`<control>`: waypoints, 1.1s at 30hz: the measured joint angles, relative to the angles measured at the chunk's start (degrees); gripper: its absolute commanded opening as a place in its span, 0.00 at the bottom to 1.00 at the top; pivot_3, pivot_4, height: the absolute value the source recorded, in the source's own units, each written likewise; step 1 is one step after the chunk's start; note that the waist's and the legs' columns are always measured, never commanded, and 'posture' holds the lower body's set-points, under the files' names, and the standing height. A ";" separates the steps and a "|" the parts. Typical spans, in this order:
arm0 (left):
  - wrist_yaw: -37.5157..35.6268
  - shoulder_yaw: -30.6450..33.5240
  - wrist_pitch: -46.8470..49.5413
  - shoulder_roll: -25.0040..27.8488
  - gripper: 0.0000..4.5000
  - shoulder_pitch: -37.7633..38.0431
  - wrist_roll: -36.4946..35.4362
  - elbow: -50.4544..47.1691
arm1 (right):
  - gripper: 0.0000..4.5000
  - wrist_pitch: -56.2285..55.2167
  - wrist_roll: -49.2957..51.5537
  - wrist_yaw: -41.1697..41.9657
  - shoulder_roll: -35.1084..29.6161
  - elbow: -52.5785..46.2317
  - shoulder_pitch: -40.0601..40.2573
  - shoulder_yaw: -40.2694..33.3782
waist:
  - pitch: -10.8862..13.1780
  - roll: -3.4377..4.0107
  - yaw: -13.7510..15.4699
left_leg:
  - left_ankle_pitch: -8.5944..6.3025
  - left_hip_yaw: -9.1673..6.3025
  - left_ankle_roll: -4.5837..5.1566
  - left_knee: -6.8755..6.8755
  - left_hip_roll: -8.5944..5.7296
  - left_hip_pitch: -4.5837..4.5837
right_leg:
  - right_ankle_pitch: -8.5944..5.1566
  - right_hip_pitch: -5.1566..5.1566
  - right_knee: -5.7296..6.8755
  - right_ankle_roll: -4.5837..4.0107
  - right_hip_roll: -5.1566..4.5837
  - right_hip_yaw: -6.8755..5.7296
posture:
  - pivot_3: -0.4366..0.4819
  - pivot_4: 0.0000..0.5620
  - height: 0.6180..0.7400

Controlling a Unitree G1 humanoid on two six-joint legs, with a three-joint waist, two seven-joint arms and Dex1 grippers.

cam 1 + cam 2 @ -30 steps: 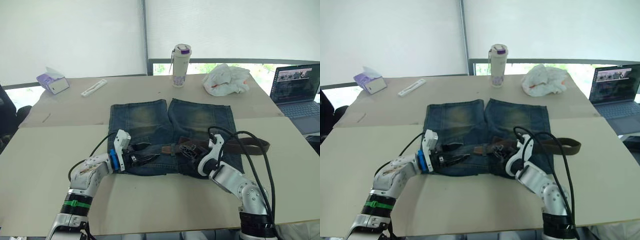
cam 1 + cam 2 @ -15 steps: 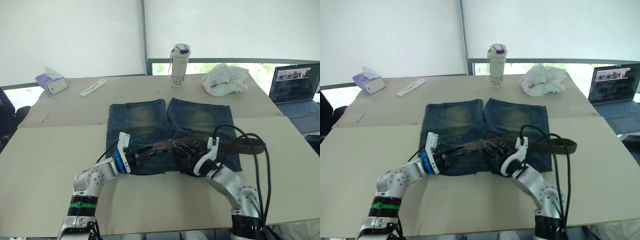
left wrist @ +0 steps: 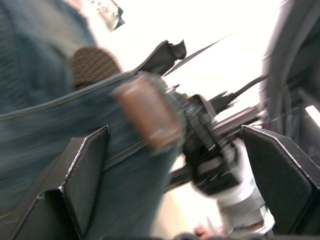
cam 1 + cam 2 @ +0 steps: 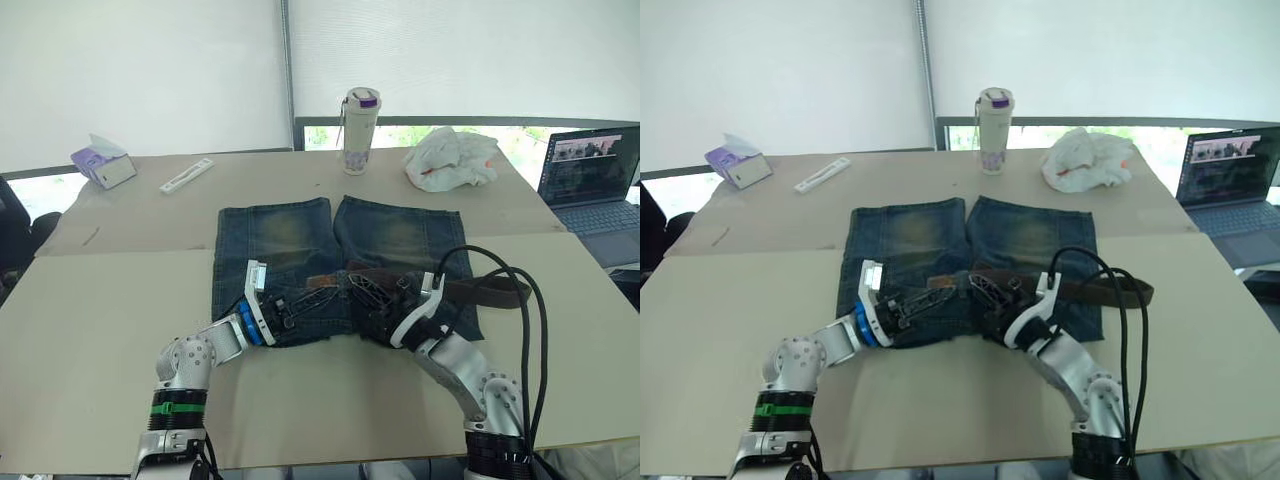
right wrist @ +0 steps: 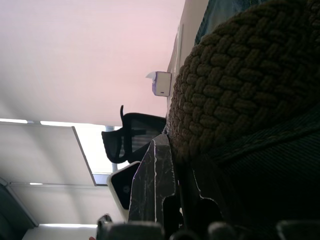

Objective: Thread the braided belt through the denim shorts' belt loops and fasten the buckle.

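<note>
The braided belt lies across the waistband of the denim shorts, which are spread flat on the table with the legs pointing away from the robot. Its right stretch trails off past the shorts' right edge onto the bare tabletop, so by the look of it the threading is only partly done: the belt runs along the middle and right of the waistband, nothing of it reaches the left side, and I can't make out a buckle, so the fastening looks to be ahead. Which loops it has passed through I can't tell from here. Both arms reach in low from the near edge, elbows bent, meeting over the middle of the waistband. The left gripper has its fingers spread wide either side of the denim edge, gripping nothing. The right gripper is clamped on the belt.
</note>
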 measured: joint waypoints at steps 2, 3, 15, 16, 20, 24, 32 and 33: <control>1.41 1.32 0.41 0.02 0.80 -0.54 -1.14 -0.02 | 0.00 -0.09 -0.38 0.24 -0.39 0.05 0.33 0.08 | 0.00 0.00 -0.03 | 0.00 0.00 0.00 0.00 -0.01 0.00 | 0.00 -0.01 0.00 0.00 0.02 0.01 | 0.48 0.27 1.00; 1.94 1.81 0.62 0.08 0.71 -0.55 -1.31 -0.01 | 0.00 -0.14 -0.41 0.32 -0.64 0.06 0.43 0.08 | 0.00 0.00 -0.02 | 0.00 0.00 0.00 0.00 -0.01 0.00 | 0.00 -0.01 0.00 0.00 0.02 0.01 | 0.48 0.27 1.00; 3.20 1.17 0.63 0.09 0.00 0.48 -0.63 0.26 | 0.32 -1.61 -5.47 6.25 -2.64 -1.17 1.80 0.56 | 0.00 0.00 0.22 | 0.00 0.00 -0.01 0.00 -0.05 -0.03 | 0.00 -0.01 -0.03 0.01 0.01 0.01 | 0.48 0.27 1.00; 3.21 0.90 0.62 0.06 0.00 0.61 -0.43 0.26 | 0.40 -1.63 -6.46 7.07 -3.30 -1.81 2.07 0.68 | 0.00 0.00 0.22 | 0.00 0.00 -0.01 0.00 -0.06 -0.03 | 0.00 -0.01 -0.04 0.01 0.00 0.01 | 0.48 0.27 1.00; 3.79 0.40 0.52 0.12 0.00 0.72 -0.20 0.22 | 0.62 0.36 -12.33 14.20 -14.55 -8.17 5.71 1.66 | 0.00 -0.01 0.65 | 0.01 0.00 -0.03 0.04 -0.12 -0.09 | -0.02 0.00 -0.11 0.04 -0.04 -0.02 | 0.48 0.27 1.00; 3.41 0.17 0.43 2.12 0.00 0.79 0.96 -0.08 | 0.62 2.50 -20.30 25.98 -29.31 -15.56 12.30 2.07 | 0.03 -0.06 0.60 | 0.01 0.03 -0.03 0.04 -0.15 -0.10 | -0.03 0.01 -0.21 0.05 0.07 0.01 | 0.48 0.27 1.00; -0.17 -2.19 -0.68 8.29 0.00 0.76 3.46 -1.96 | 0.62 -4.40 -41.06 32.98 -43.13 -13.11 10.66 -2.90 | 0.19 -0.30 0.54 | 0.01 0.03 -0.03 0.01 -0.14 -0.03 | -0.02 0.05 -0.27 0.04 0.16 0.04 | 0.48 0.27 1.00; -0.39 -2.19 -0.71 8.52 0.00 0.76 3.46 -2.02 | 0.62 -4.62 -43.75 33.40 -44.17 -11.61 10.52 -2.68 | 0.18 -0.30 0.70 | 0.01 0.03 -0.03 0.00 -0.12 -0.04 | -0.02 0.06 -0.32 0.03 0.16 0.03 | 0.48 0.27 1.00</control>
